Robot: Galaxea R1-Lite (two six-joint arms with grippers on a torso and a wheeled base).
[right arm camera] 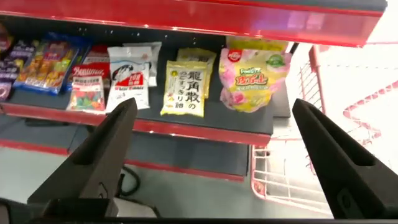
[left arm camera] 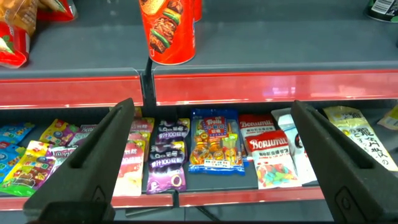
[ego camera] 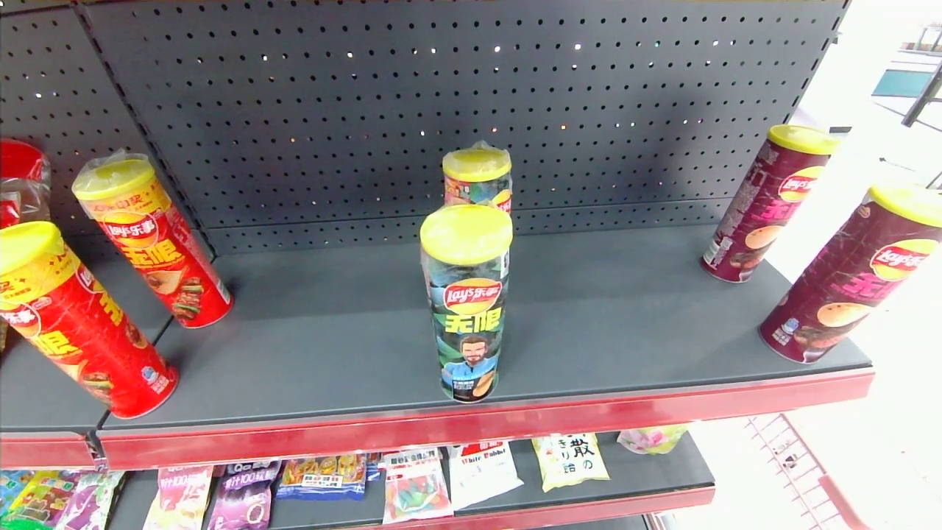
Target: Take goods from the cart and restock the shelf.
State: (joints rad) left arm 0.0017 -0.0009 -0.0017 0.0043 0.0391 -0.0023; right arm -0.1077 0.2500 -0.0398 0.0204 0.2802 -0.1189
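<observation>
Black fingers of my left gripper (left arm camera: 212,106) stand spread wide with nothing between them. It is held level before the lower tier (left arm camera: 249,193) and points at the sweets bags (left arm camera: 214,140) standing there. My right gripper (right arm camera: 214,102) is spread just as wide and just as bare. It sits toward the right end of the same tier, facing a yellow bag (right arm camera: 186,84) and a pink-and-green bag (right arm camera: 258,78).

Beyond that end stands the red wire cart (right arm camera: 283,177), close beside the shelving. Glare washes it out and the frame cuts it off, so I cannot make out what lies inside it.

Higher up is the grey shelf (ego camera: 589,309) with its red front lip. A green can (ego camera: 465,302) stands upright near the lip, about midway along. Straight behind it a second green can (ego camera: 477,177) stands close to the pegboard back (ego camera: 441,96); the front can's yellow lid hides its lower body. Two red cans (ego camera: 73,316) stand on the left, one nearer the front and one farther back. Two maroon cans (ego camera: 854,272) stand on the right, the nearer at the front corner.

At the far left a red-topped thing (ego camera: 18,177) wrapped in clear film is cut off by the frame edge, and I cannot tell what it is.
</observation>
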